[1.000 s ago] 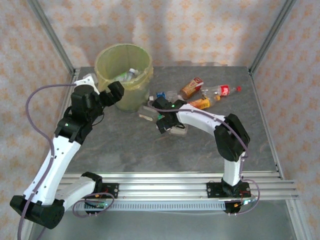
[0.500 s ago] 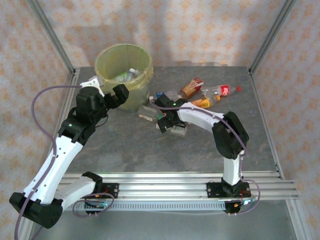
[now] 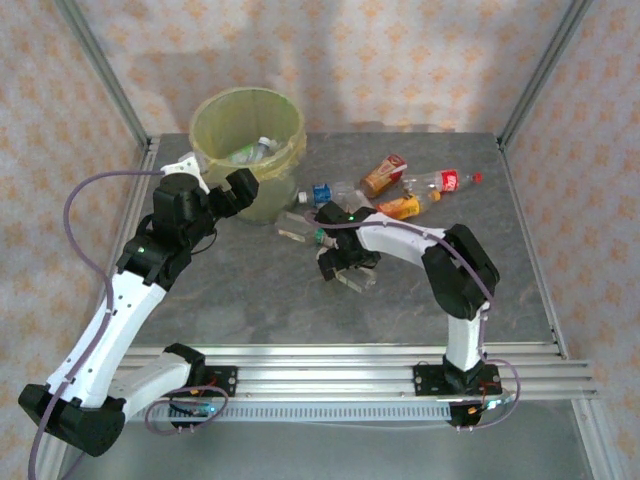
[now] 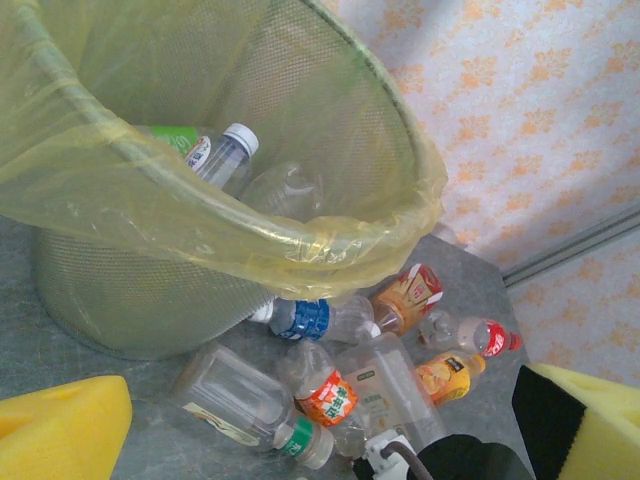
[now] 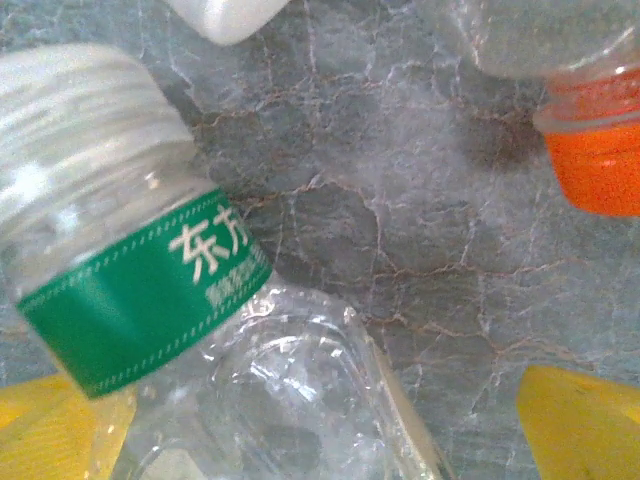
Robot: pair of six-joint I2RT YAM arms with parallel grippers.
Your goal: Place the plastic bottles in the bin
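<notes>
Under the right gripper (image 3: 345, 268), jaws apart and empty, a green-label bottle (image 5: 140, 300) lies near the bin (image 3: 225, 120); the pickup is in hand, so next it must lower, straddle and close. The left gripper (image 3: 212, 180) hangs parted, empty, beside the bin; more bottles (image 3: 400, 207) lie beyond.

light: bright, even, diffuse | shadows: soft | right wrist view: soft-focus close-up | top view: sharp
</notes>
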